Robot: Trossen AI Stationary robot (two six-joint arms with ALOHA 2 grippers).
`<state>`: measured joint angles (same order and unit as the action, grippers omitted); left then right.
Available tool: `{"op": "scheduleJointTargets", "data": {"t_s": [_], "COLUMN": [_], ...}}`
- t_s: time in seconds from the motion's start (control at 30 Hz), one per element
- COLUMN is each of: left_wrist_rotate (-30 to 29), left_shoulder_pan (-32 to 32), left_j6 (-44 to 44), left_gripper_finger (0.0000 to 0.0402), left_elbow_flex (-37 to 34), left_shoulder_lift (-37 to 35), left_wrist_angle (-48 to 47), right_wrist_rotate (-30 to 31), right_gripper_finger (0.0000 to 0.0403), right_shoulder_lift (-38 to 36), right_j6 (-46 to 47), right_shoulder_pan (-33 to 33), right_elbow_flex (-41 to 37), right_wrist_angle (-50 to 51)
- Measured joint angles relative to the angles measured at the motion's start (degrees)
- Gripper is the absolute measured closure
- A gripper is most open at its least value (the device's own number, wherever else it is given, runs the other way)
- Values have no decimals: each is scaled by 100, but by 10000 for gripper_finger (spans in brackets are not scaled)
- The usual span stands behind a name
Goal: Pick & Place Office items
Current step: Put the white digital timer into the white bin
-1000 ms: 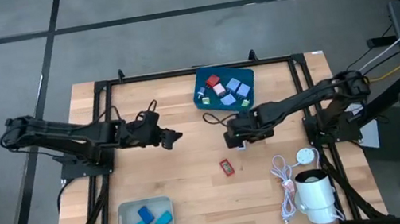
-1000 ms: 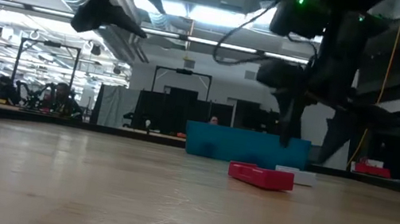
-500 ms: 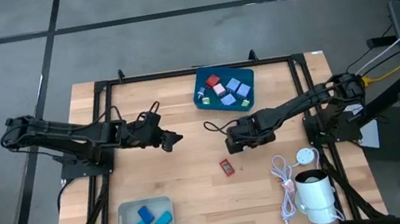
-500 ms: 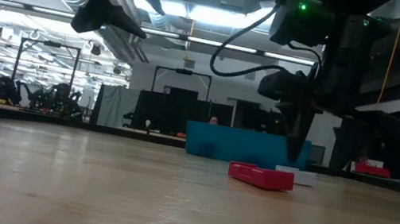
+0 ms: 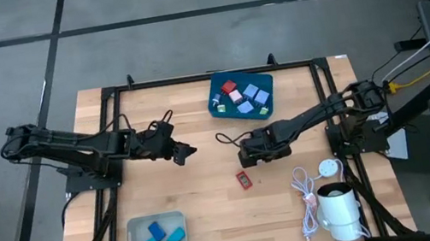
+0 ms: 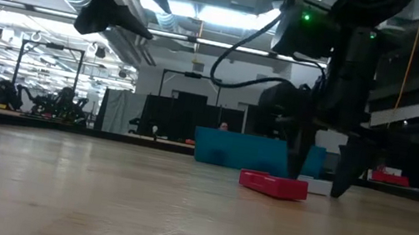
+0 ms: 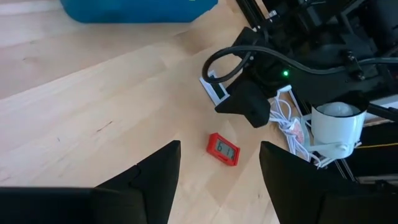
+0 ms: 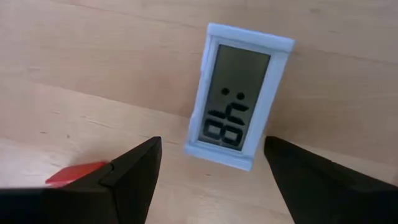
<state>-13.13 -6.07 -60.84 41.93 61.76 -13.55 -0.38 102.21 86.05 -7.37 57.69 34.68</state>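
Note:
A white piece with a small digit display (image 8: 239,106) lies flat on the wooden table, also visible in the left wrist view (image 7: 214,90). My right gripper (image 8: 212,149) hangs just above it, open, one finger on each side and touching nothing. In the low view the right gripper (image 6: 320,173) has its fingertips close to the table. A red piece (image 5: 244,180) lies flat nearby, toward the near edge. My left gripper (image 5: 188,151) waits open above the table's middle left. More pieces in red, blue, lavender and white lie in a blue tray (image 5: 218,109).
A white tray (image 5: 133,237) near the front left holds blue pieces and a red one. A coiled white cable (image 5: 303,197) and a white cylindrical device (image 5: 338,205) sit at the front right. Bare wood lies between the trays.
My right gripper has come down toward the table and drifted a little toward the left and near edges, ending over the white piece beside the red one. The pieces have stayed where they were.

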Motion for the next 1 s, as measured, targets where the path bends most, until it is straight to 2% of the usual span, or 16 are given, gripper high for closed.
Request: {"op": "scheduleJointTargets", "data": {"t_s": [0.2,0.53,0.83,1.0], "left_wrist_rotate": [0,-22,-171,-161], "left_shoulder_pan": [0,0,2,0], "left_j6": [14,115,162,802], "left_gripper_finger": [187,187,187,187], "left_elbow_flex": [0,0,2,2], "left_shoulder_lift": [0,0,0,-2], "left_wrist_angle": [-16,-40,-37,53], "right_wrist_rotate": [187,297,181,226], "right_gripper_finger": [135,251,253,253], "right_shoulder_lift": [7,26,-49,-293], "right_j6": [0,-320,-706,-1262], "right_shoulder_pan": [-2,64,87,67], "right_elbow_flex": [2,0,-12,406], "right_wrist_angle": [173,386,325,247]}}
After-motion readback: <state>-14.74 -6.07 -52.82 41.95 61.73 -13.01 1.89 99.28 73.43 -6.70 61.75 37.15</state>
